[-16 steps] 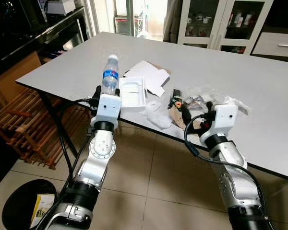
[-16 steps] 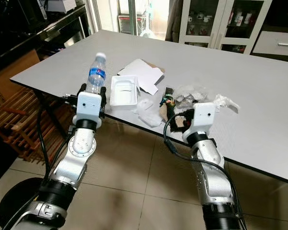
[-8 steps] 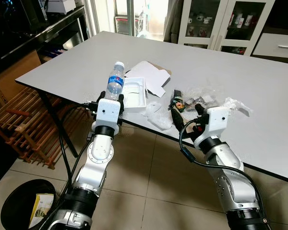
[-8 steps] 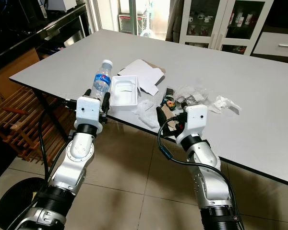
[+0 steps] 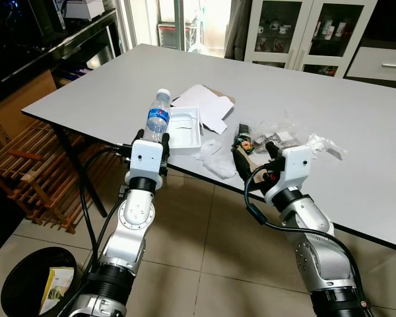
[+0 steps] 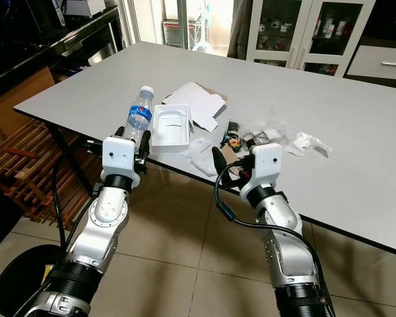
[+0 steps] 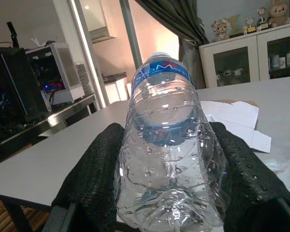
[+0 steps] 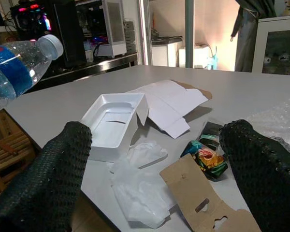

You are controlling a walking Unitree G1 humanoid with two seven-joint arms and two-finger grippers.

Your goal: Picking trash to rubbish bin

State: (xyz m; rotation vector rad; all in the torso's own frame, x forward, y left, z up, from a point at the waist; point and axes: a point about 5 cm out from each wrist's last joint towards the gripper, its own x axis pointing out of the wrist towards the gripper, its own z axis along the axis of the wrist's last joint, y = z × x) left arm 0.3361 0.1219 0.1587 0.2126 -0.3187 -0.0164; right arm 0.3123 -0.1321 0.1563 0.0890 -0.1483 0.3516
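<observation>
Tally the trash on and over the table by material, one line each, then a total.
Plastic bottle, held in the left tool: 1
White plastic tray: 1
Flattened white carton: 1
Brown card backing: 1
Clear plastic wrap: 2
Crumpled white paper: 1
Colourful wrapper: 1
Total: 8

Your colour inventory, placed by the grey table (image 5: 356,119): clear water bottle (image 5: 156,117) with a white cap and a blue label lettered in white, above the table's near edge. White tray (image 5: 183,127) and white flattened carton (image 5: 204,105) on the grey top. Beside the tray, translucent white plastic film (image 8: 140,186); next to it, brown card (image 8: 203,208) and a multicoloured wrapper (image 8: 206,155) in green, red and yellow. Below the table, beige floor tiles (image 5: 204,257), a brown slatted wooden rack (image 5: 33,172) and a black bin (image 5: 30,284) holding a yellow-and-white packet (image 5: 56,285).
</observation>
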